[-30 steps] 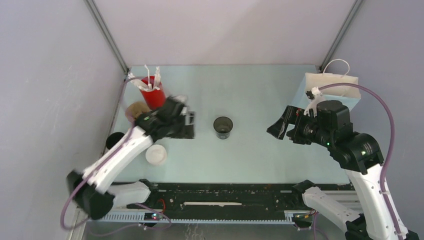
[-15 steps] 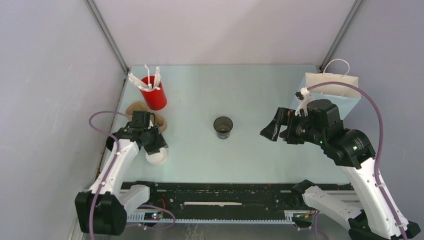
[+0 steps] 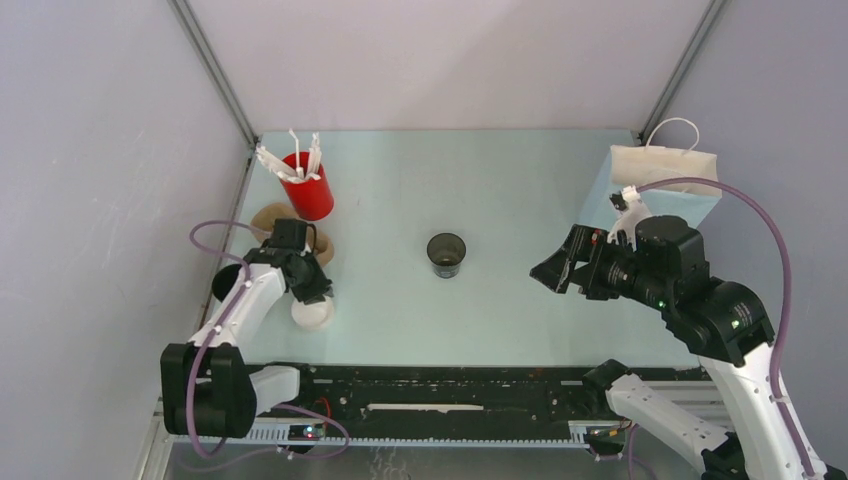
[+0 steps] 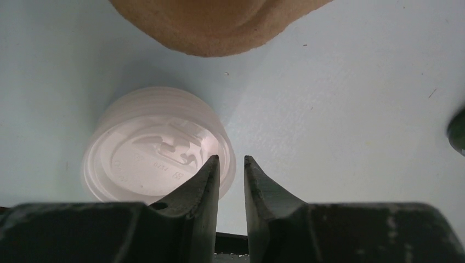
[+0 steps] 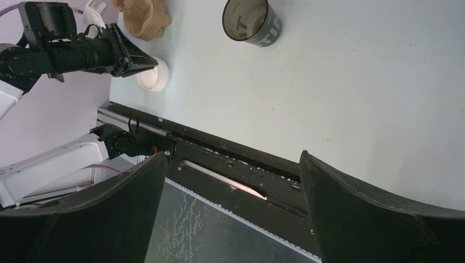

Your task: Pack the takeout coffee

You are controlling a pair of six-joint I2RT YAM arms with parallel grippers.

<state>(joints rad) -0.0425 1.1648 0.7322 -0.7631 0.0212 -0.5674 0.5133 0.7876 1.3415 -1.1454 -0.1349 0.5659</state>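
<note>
The takeout coffee cup (image 3: pixel 446 254), small and black, stands open-topped mid-table, also in the right wrist view (image 5: pixel 251 21). Its round white lid (image 3: pixel 312 314) lies apart on the table at the near left. My left gripper (image 3: pixel 318 298) is down at that lid. In the left wrist view the gripper (image 4: pixel 231 159) has narrowed to a slim gap. One finger (image 4: pixel 205 181) is over the lid (image 4: pixel 153 159) and the other just outside its right rim. My right gripper (image 3: pixel 548 268) hovers right of the cup, open wide and empty (image 5: pixel 233 155).
A red cup with white cutlery (image 3: pixel 307 190) stands at the back left. The brown pulp tray (image 3: pixel 272 220) lies just behind the lid. A white paper bag (image 3: pixel 664 170) stands at the far right. A dark round object (image 3: pixel 226 282) sits by the left wall.
My left arm swung back from beside the red cup down to the white lid, and its jaws narrowed onto the lid's rim. My right gripper shifted slightly, still open.
</note>
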